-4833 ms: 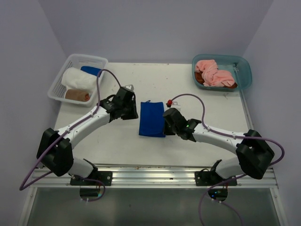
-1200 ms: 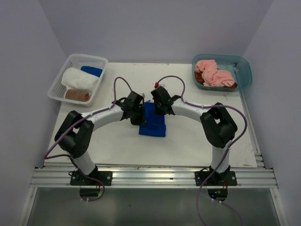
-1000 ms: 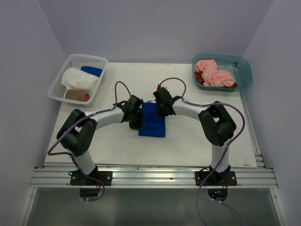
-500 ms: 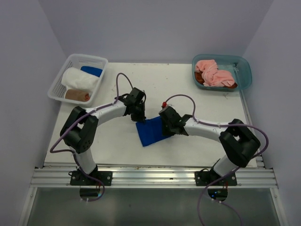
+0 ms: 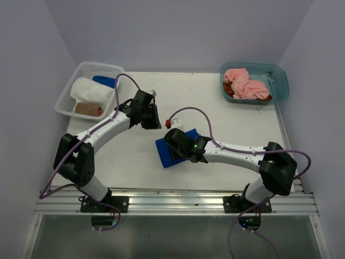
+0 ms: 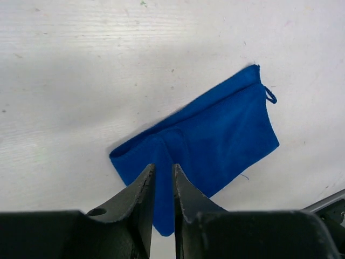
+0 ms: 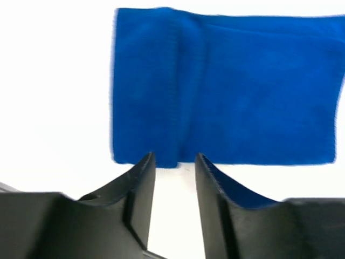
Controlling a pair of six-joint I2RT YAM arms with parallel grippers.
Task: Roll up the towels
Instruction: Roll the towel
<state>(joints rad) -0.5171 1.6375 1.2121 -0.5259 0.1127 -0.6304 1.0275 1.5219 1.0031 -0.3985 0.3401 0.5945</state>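
The white table (image 5: pixel 232 116) is carrying a mesh basket (image 5: pixel 81 69) at its far-left corner and a teal tub (image 5: pixel 281 81) at its far-right corner. A pink towel (image 5: pixel 245 83) is lying bunched in the tub. The basket is holding 3 more: a white towel (image 5: pixel 89 90), a brown towel (image 5: pixel 88 109) and a blue towel (image 5: pixel 103 81). 1 flat towel (image 6: pixel 215 140), royal blue and folded, is lying near the table's middle, skewed to its edges and partly hidden under the right arm's wrist. The right gripper (image 7: pixel 175 156) is pointing at this towel's edge, with its fingers standing clearly apart and grasping nothing. The left gripper (image 6: pixel 163 167) is hanging apart from the flat towel on its far-left side, with its fingers parted by a narrow slit and released.
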